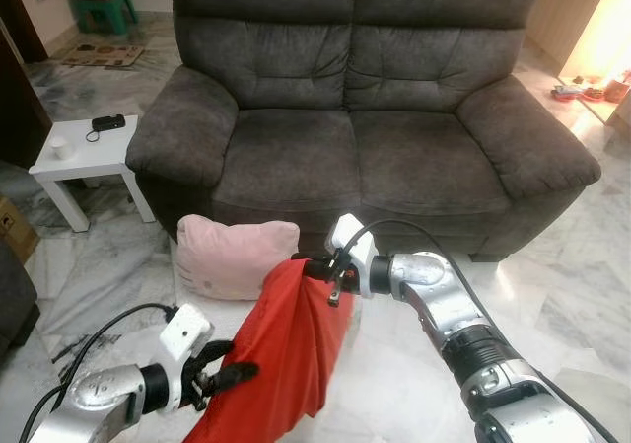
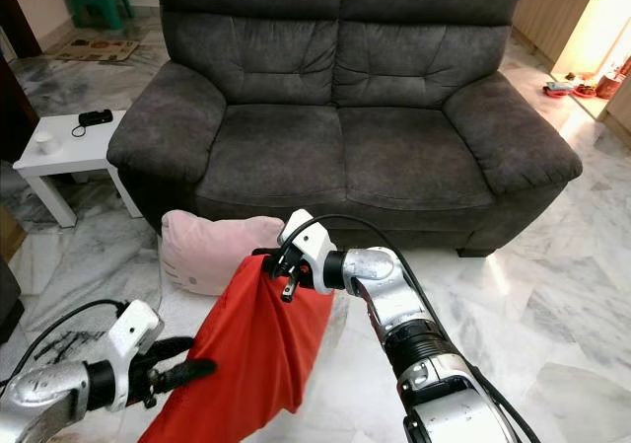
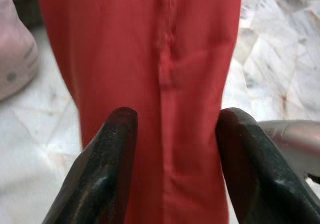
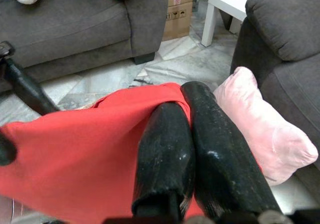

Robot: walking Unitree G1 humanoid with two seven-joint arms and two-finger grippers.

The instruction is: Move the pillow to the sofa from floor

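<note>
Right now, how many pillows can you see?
2. A red pillow hangs off the floor, pinched at its top corner by the right gripper, left gripper open beside it. A pink pillow leans against the sofa front.

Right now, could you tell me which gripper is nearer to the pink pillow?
The right gripper is nearer, holding the red cloth beside the pink pillow. The left gripper is lower down at the cloth, farther away.

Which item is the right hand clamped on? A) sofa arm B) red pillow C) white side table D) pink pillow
B: the right hand pinches the top corner of the red pillow, which hangs off the floor, while the pink pillow leans against the sofa front.
</note>
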